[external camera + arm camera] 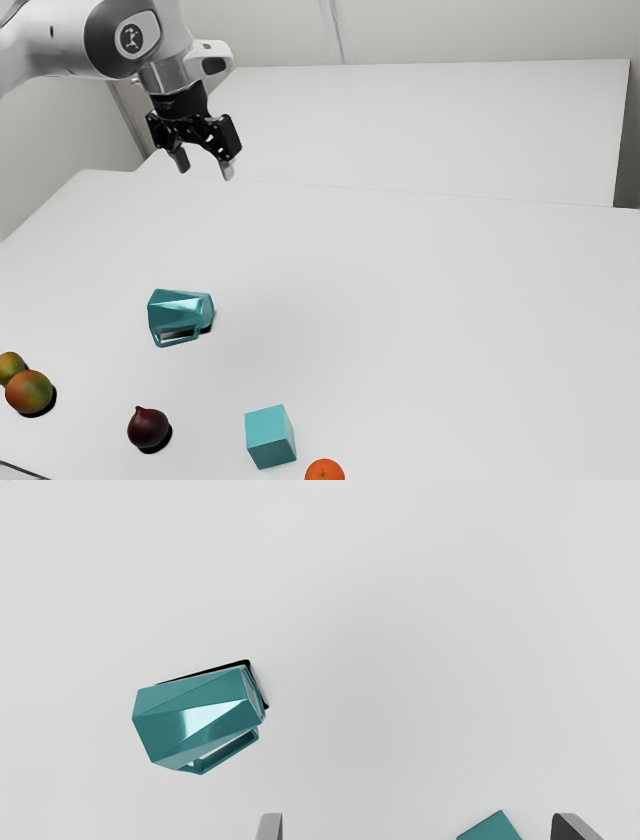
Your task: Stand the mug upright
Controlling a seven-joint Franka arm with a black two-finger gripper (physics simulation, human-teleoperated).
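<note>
A teal faceted mug [181, 314] lies on its side on the white table in the exterior view, its handle toward that view's bottom. High above the table, beyond the mug toward the back, hangs my gripper [204, 172], apart from everything. In the wrist view the same mug [200, 710] rests with its handle low against the tabletop and a dark shadow along one edge. The fingertips of my gripper [416, 825] stand wide apart there, with nothing held between them.
On the table [400, 300] are a teal cube [269, 437], an orange [325, 470], a dark round fruit [148, 427] and two mango-like fruits [29, 391], all nearer the exterior view's bottom than the mug. The cube's corner [490, 827] appears near the fingers in the wrist view.
</note>
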